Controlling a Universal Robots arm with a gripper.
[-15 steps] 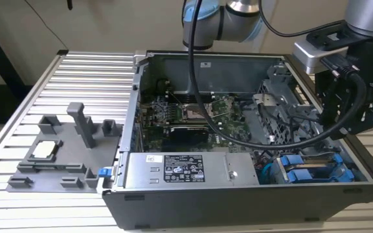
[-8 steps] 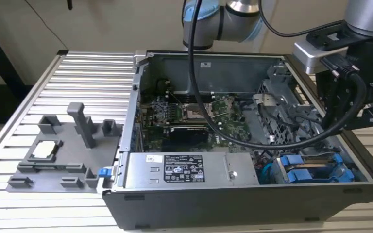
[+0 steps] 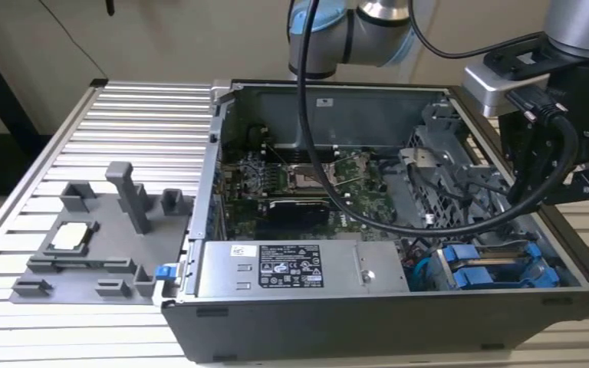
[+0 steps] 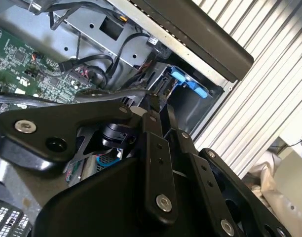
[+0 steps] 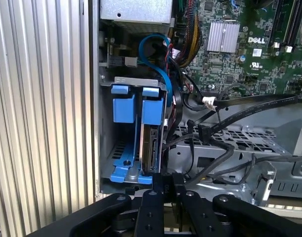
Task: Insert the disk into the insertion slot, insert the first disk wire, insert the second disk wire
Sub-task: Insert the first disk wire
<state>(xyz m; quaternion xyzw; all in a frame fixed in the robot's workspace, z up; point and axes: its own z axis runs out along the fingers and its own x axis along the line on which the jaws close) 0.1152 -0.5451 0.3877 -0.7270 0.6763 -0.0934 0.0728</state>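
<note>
The end effector (image 5: 168, 180) is at the near end of the disk (image 5: 151, 148); it is nearly closed, but whether it touches the disk cannot be told. The disk stands on edge in the insertion slot (image 5: 133, 80), straight ahead of the end effector, under blue tabs (image 5: 153, 108). An open bay lies beside it, then the case wall (image 5: 94, 98) and the ribbed desk (image 5: 42, 123). Black wires (image 5: 215, 123) crowd the other side. The power-supply box (image 3: 289, 268) beyond carries a white label, its print unreadable.
</note>
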